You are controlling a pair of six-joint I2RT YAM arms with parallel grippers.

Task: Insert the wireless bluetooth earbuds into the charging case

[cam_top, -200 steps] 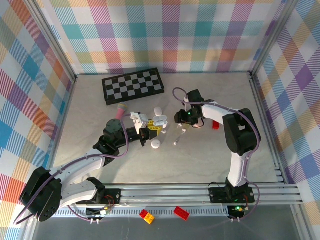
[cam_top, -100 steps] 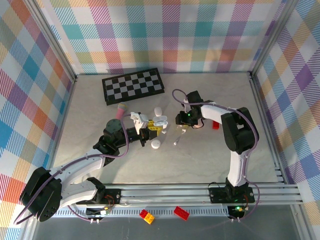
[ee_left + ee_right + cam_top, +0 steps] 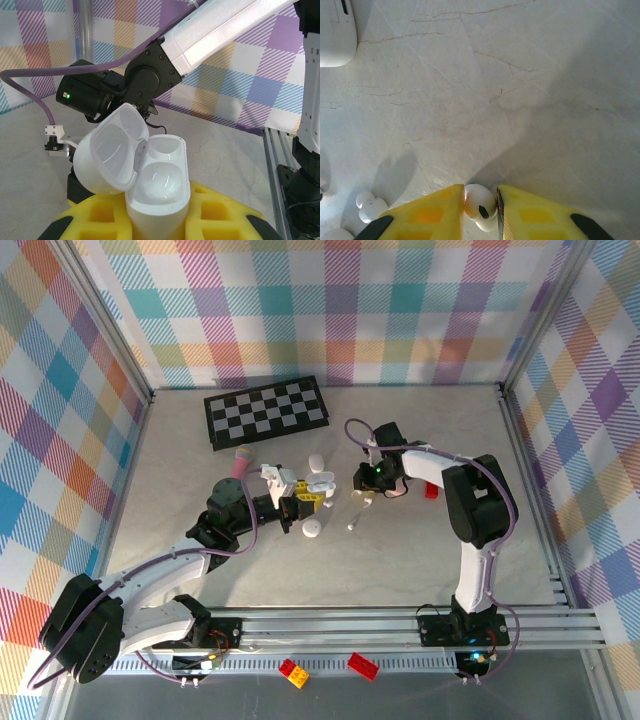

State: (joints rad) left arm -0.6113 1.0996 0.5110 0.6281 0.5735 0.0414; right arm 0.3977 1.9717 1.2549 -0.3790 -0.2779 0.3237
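At table centre, toward 3 o'clock of the open charging case point(image 3: 160, 175), the right gripper point(image 3: 480, 190) has drawn its yellow jaws, wider apart a second ago, in against one white earbud point(image 3: 479, 204) that rests on the marble top. The left gripper point(image 3: 157, 212) stays clamped on the case, which stands upright with its lid swung open toward 10 o'clock and both wells seemingly empty. The pick looks made; what remains is lifting the bud and carrying it toward 9 o'clock into a well. Spare buds point(image 3: 370, 207) lie at 6 o'clock of the pinched one.
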